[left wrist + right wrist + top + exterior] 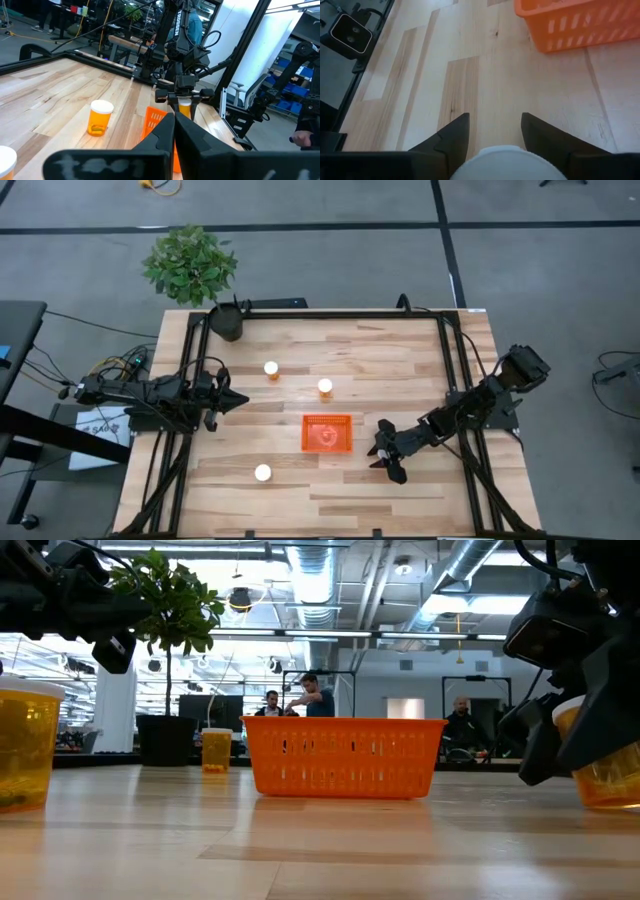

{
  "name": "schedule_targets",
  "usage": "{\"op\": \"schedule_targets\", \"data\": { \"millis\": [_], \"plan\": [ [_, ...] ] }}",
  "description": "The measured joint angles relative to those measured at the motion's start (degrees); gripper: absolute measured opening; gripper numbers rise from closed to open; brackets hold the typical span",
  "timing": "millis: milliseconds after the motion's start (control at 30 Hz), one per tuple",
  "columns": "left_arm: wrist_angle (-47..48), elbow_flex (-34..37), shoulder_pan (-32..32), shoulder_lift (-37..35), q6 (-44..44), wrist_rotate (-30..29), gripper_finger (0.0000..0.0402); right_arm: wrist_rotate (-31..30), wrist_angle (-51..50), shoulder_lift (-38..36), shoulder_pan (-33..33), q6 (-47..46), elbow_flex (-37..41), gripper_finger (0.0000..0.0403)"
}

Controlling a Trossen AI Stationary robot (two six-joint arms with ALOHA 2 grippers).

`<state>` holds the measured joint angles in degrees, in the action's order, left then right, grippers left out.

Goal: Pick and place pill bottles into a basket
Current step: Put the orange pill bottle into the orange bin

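The orange basket (327,432) stands mid-table and also shows in the low view (345,755). Three pill bottles stand upright on their bases on the table: one at far left (271,369), one beyond the basket (325,387), one near the front (263,473). My right gripper (380,457) is just right of the basket, part open around another pill bottle (608,772). My left gripper (235,402) is shut and empty at the table's left, its fingers (174,130) pointing toward the basket. My right gripper has the pill bottle between its two fingers (451,140), which stand on either side of the white cap (509,162). The fingers come slanting down from the table's right. The bottle (184,107) is upright. Its base touches the table.
A dark round pot (228,320) with a green plant (190,265) stands at the far left corner. Dark frame rails run along the table's left, right and far edges. Bare wood lies between the basket and the near edge. People show in the room beyond (312,695).
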<state>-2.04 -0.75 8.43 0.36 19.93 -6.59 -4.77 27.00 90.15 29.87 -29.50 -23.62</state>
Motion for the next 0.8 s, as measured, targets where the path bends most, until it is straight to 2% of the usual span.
{"op": "schedule_targets", "data": {
  "millis": [67, 200, 400, 533, 667, 800],
  "plan": [
    [0.00, 0.00, 0.00, 0.00, -0.01, 0.00, 0.0000, 0.02, 0.00, 0.00, 0.02, 0.00, 0.00, 0.0181],
    [0.00, 0.00, 0.00, 0.01, -0.01, -0.01, 0.0000, 0.02, 0.00, 0.00, 0.02, 0.02, 0.00, 0.0153],
    [0.00, 0.00, 0.00, 0.02, -0.01, -0.02, 0.0000, 0.02, 0.00, 0.00, -0.01, 0.12, 0.00, 0.0154],
    [0.00, 0.00, 0.00, 0.00, -0.01, -0.02, 0.0000, 0.13, 0.00, 0.00, -0.92, 0.13, 0.00, 0.0176],
    [0.00, 0.00, 0.00, 0.01, 0.00, -0.01, 0.0000, 0.91, 0.03, 0.02, -2.26, 2.36, -1.22, 0.0156],
    [0.00, 0.00, 0.00, 0.00, -0.01, 0.00, 0.0000, 2.69, -2.54, 0.02, -3.69, 4.82, -3.12, 0.0155]
  ]
}}
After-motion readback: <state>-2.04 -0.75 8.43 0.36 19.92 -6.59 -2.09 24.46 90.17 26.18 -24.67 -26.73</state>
